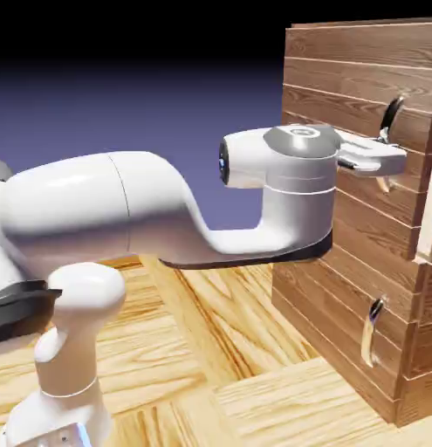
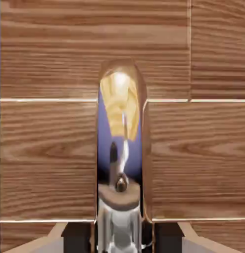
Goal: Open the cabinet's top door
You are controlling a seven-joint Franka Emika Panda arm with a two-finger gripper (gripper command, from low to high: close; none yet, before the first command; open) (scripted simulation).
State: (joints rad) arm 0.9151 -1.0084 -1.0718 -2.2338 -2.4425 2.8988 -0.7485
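The cabinet [image 1: 359,262] of brown wood planks stands at the exterior view's right. Its top door [image 1: 359,79] carries a long curved silver handle [image 1: 392,116]. My gripper [image 1: 384,162] reaches level against that door, and its fingers sit around the handle's middle. In the hand view the silver handle [image 2: 122,143] runs upright and large between the two dark fingertips [image 2: 77,238], close in front of the door's planks [image 2: 50,148]. The gripper [image 2: 122,236] is shut on it.
Below the top door is a shorter plank panel [image 1: 341,306] with a small silver handle [image 1: 373,332]. The wooden table [image 1: 254,402] stretches out under the arm. The arm's white links [image 1: 123,209] fill the left side of the exterior view.
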